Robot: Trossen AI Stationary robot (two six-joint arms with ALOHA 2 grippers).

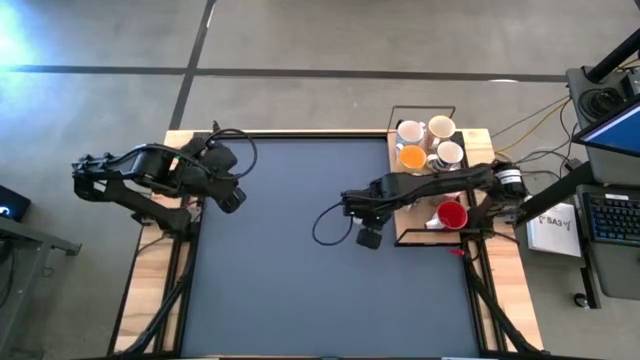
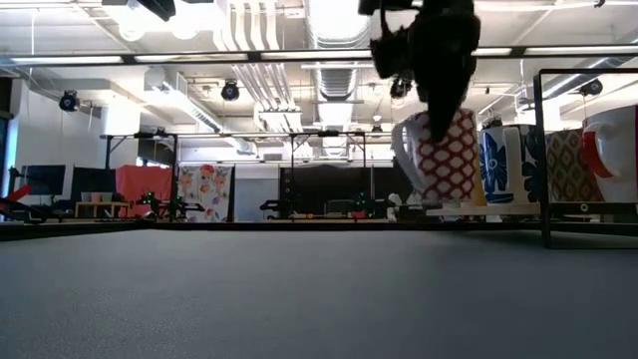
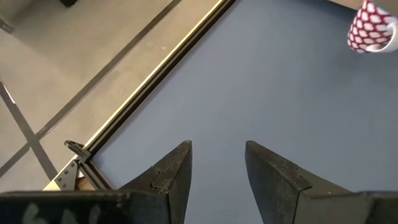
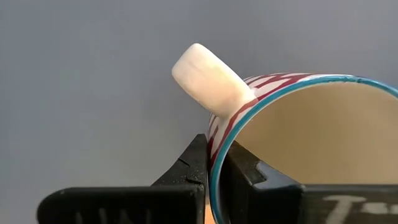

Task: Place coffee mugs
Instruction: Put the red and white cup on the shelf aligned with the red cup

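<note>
**Rim pinch on the patterned mug, over the worktop**

I've got the right gripper (image 4: 214,171) clamped on the rim of the mug (image 2: 446,155), one finger inside the wall and one outside, right next to the handle (image 4: 210,78). In the low view it hangs clear of the worktop (image 1: 290,260), white with a red lattice pattern, just beside the rack (image 1: 395,190). From above, my right arm reaches out from the rack side and hides the mug beneath it.

It's glazed ceramic, I'd say: stiff, no give, fairly heavy for its size, and slick under hard fingers. A rim pinch holds it off-centre, so I expect it to want to swing or tilt if I move fast. It would chip or crack on a hard landing, so I'd bring it down slowly and level. The hold beside the handle looks sensible to me, since the wall there is reinforced and the handle stops it rotating in the grip.

The other mugs sit in the rack at the worktop's right edge: white ones (image 1: 411,131) at the far end, an orange mug (image 1: 412,156) beside them, a red mug (image 1: 452,214) nearer me. I'd take each the same way, by the rim.

The left gripper (image 3: 217,165) waits over the left side of the worktop, fingers apart, holding nothing.
</note>
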